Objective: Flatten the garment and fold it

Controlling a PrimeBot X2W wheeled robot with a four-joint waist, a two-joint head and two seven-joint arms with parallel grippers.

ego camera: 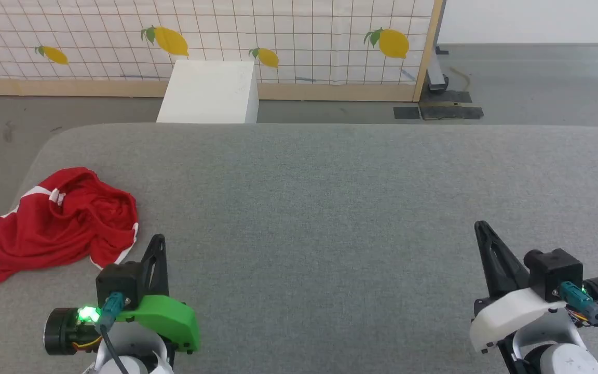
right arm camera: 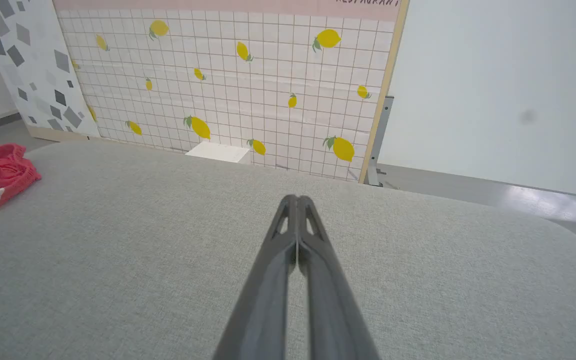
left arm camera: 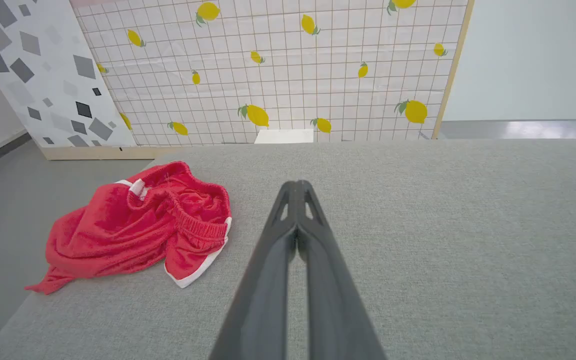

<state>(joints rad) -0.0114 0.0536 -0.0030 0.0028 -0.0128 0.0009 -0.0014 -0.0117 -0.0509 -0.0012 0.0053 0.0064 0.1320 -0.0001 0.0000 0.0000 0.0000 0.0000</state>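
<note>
Down at the near edge, the left claw (ego camera: 158, 243) had its two dark fingers pressed tight together, tips meeting, nothing between them and nothing touched. Across on the other side, the right claw (ego camera: 481, 228) told the same story: fingers shut flat on each other, empty, poised over the bare grey cloth of the counter (ego camera: 330, 187).

Just up and to the left of the left claw lay the garment (ego camera: 63, 223), a crumpled red heap near the counter's left edge. Its white-trimmed leg hem (left arm camera: 200, 262) sat nearest that claw and its gathered waistband (left arm camera: 195, 225) was bunched on top. From the right claw it was well apart.

My read was that this was thin, light, floppy stuff that would sag and drag rather than lift as a sheet, and might cling a little to that fabric top. The best holds looked like the elastic waistband or the trimmed hem corners, where the cloth is doubled and firmer. Both claws would have to spread first.
</note>
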